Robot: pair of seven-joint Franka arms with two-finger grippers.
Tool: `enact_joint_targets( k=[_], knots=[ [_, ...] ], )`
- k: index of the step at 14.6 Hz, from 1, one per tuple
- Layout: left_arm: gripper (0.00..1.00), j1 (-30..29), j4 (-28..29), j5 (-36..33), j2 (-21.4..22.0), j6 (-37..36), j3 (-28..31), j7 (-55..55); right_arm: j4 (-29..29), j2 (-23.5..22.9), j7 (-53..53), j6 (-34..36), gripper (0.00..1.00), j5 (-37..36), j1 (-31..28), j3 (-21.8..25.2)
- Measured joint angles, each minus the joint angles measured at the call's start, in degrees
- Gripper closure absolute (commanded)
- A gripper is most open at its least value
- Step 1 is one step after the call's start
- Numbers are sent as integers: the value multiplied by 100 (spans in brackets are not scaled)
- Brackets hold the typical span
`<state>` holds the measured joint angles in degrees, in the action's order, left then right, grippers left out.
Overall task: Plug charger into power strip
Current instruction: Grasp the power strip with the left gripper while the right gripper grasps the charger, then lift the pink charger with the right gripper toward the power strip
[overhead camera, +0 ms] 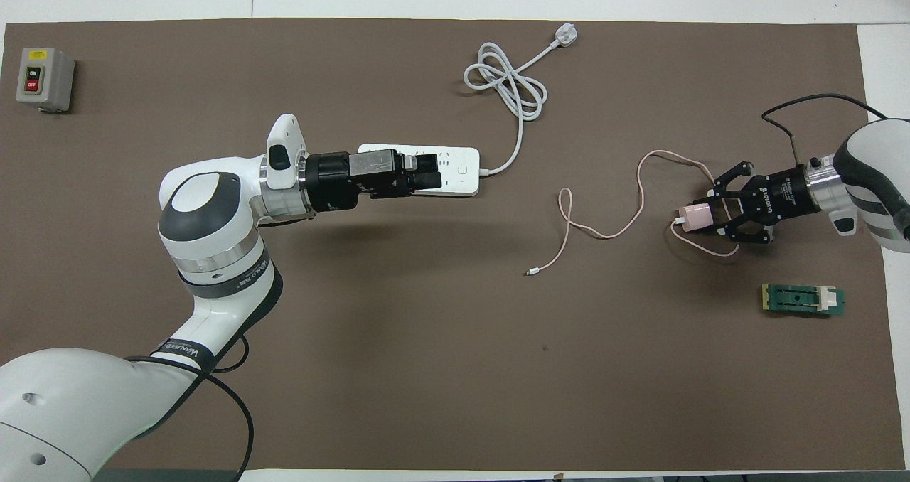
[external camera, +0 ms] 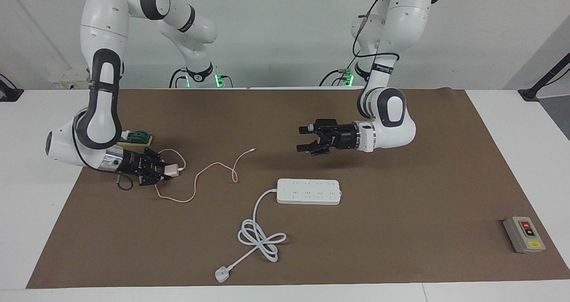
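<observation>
Two pincers, two jobs: my right pincer [external camera: 165,172] sits low at the right arm's end of the surface [external camera: 401,230], fingertips pinched onto the charger [external camera: 171,170], whose thin pink cable [external camera: 209,170] trails loose from it toward the middle. I judge the step in hand to be the pick-up — the grip looks made, the lift not yet. My left pincer [external camera: 306,138] hangs with its fingers spread wide and holding nothing, waiting above the power strip [external camera: 309,191].

Next I'd need to raise the charger, carry it across to the strip, turn its prongs down over a socket, and perhaps steady the strip with the left pincer.

From overhead, the left pincer covers half the strip and seems to touch it; the facing view shows it up in the air — clear of the strip.
</observation>
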<state>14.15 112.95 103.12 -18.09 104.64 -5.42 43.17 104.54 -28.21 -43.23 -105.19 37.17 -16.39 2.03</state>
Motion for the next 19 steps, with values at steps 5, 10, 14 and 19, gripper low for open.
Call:
enact_joint_targets(
  k=[5,10,14,19],
  knots=[
    [0,47,-4,0,0,51,1,0,-103,133,-252,-68,100,-1,88,-50],
    [0,91,-7,1,0,138,-7,0,-171,776,-997,-33,100,-1,642,-88],
    [0,200,-17,181,0,216,-4,0,-179,1154,-1646,-32,100,133,1136,-145],
    [0,279,-23,250,0,278,2,0,-363,1326,-2499,-104,100,786,1805,-160]
  ],
)
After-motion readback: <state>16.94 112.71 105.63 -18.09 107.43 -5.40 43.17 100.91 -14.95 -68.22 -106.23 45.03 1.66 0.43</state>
